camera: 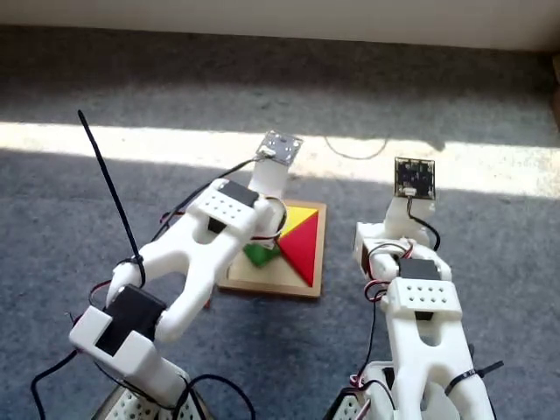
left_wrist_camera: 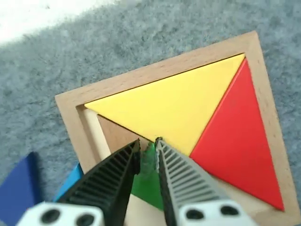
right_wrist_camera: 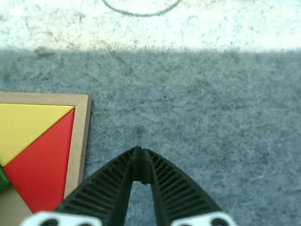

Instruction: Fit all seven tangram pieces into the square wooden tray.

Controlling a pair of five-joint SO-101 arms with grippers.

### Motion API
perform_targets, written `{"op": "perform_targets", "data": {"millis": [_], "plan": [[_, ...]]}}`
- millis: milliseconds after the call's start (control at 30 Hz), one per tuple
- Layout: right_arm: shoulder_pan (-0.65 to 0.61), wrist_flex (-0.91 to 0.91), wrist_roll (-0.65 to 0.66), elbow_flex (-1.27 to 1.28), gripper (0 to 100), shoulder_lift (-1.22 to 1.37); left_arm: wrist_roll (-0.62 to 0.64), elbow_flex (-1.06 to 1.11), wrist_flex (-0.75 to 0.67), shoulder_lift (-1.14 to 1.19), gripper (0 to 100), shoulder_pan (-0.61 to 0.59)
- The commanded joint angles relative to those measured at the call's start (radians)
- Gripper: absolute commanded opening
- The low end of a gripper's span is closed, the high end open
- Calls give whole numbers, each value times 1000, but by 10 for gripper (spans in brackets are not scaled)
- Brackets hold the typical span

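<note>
Square wooden tray [left_wrist_camera: 70, 106] lies on grey carpet [right_wrist_camera: 211, 117]; pale raised rim, lighter floor inside. A large yellow triangle [left_wrist_camera: 174, 110] and a large red triangle [left_wrist_camera: 235, 136] sit flat inside it, long sides against two adjoining rims, short edges meeting along a diagonal seam. Left gripper [left_wrist_camera: 147, 141] hangs over the tray's unfilled part, its claw pinched on a green piece [left_wrist_camera: 146, 188] just beside the yellow triangle's tip. A dark blue piece [left_wrist_camera: 19, 188] and a light blue piece [left_wrist_camera: 70, 181] lie on the carpet just outside the tray's rim. Right gripper [right_wrist_camera: 139, 150] is beside the tray, off the red triangle's rim, fingertips touching, holding nothing.
</note>
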Motion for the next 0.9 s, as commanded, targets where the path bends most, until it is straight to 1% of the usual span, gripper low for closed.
{"op": "perform_targets", "data": {"millis": [0,67,133,233,400,467,567,633,700,800,867], "plan": [[-21,-21,14,-4,5,-36,8,-47,6,-7,78,-36],[-21,-21,14,-4,5,-36,0,-62,18,-8,75,-36],[-21,-21,14,-5,5,-36,-17,-79,60,-25,74,-28],[-21,-21,14,-5,5,-36,-8,-70,103,-97,74,-16],[-21,-21,14,-5,5,-36,-9,42,97,-214,77,-8],[-21,-21,14,-5,5,-36,-9,88,97,-237,77,-4],[-21,-21,14,-5,5,-36,-9,134,94,-239,77,35],[-21,-21,14,-4,5,-36,-9,168,63,-237,77,68],[-21,-21,14,-4,5,-36,-9,209,3,-237,77,82],[-21,-21,14,-2,5,-36,-11,248,-74,-237,77,64],[-21,-21,14,-2,5,-36,-11,249,-80,-237,77,38]]}}
